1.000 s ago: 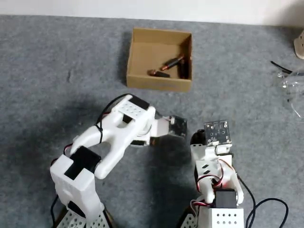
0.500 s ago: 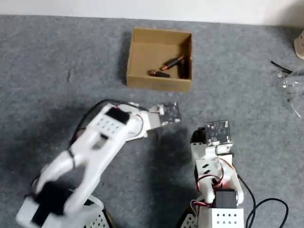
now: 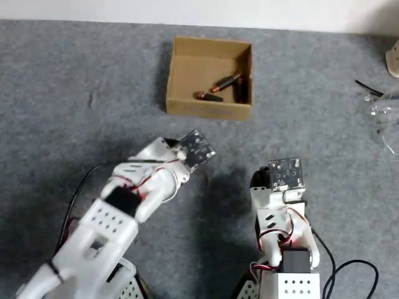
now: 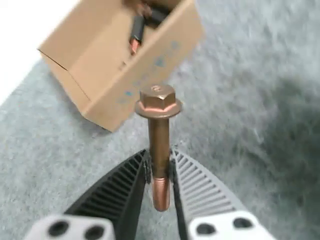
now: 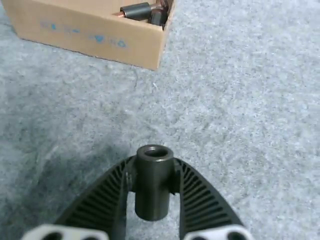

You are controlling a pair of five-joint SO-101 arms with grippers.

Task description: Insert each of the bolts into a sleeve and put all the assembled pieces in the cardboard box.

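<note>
The left gripper is clenched on a copper-coloured bolt. It pinches the lower shank, so the hexagonal head stands clear beyond the fingertips and the threaded tip points back toward the palm. The right gripper grasps a dark sleeve around its middle, which leaves the open bore at its end uncovered, probably so that a bolt can slide in. Both parts are held off the grey carpet, near the arms, the bolt left of the sleeve and apart from it. They are not yet joined, and the bolt's free end is its head, so it likely needs turning before its threads can meet the bore. The cardboard box sits farther off, beyond both arms, open side up. It already holds assembled pieces against its right wall, a sign that the task is well along.
</note>
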